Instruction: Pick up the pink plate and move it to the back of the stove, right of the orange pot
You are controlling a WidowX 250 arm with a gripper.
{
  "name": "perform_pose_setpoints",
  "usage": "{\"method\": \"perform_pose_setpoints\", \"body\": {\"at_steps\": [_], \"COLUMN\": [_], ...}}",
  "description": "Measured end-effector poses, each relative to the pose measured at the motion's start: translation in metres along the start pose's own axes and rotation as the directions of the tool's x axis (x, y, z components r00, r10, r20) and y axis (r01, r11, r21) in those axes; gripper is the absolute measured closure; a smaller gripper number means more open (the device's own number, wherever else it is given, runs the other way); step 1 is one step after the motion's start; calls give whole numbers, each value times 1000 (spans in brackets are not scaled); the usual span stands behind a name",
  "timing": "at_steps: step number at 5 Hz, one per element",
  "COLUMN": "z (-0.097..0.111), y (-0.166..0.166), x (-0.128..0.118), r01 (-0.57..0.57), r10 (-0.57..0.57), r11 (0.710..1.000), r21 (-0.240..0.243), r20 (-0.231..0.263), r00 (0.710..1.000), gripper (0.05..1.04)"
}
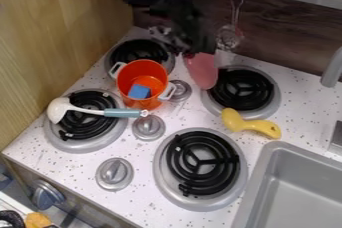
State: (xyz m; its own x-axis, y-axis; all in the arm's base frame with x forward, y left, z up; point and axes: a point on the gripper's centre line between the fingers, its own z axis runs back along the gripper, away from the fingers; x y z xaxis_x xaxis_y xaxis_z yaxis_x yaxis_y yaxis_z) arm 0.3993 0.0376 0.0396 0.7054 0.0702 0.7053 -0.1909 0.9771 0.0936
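Just above the frame's centre, the black gripper [199,46] was right at the top of the pink utensil [202,71]; whether it had a grip, I could not tell. Good handling probably called for a firm, centred hold and slow moves clear of the orange pot [143,68], left of centre. No lettering was readable.

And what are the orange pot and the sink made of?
The orange pot looks like smooth plastic or painted metal; its even color fits both. The sink looks like dull gray plastic, with no mirror-like shine, but I can't be sure.
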Motion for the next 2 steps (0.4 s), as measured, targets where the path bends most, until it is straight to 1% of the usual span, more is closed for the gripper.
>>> {"method": "perform_pose_setpoints", "body": {"at_steps": [1, 2], "z": [3, 12], "y": [3, 5], "x": [-3, -4], "r01": [17, 23], "r10": [-17, -25], "r11": [1000, 999], "r21": [19, 39], "r20": [24, 56], "r00": [1000, 998], "gripper": [327, 88]}}
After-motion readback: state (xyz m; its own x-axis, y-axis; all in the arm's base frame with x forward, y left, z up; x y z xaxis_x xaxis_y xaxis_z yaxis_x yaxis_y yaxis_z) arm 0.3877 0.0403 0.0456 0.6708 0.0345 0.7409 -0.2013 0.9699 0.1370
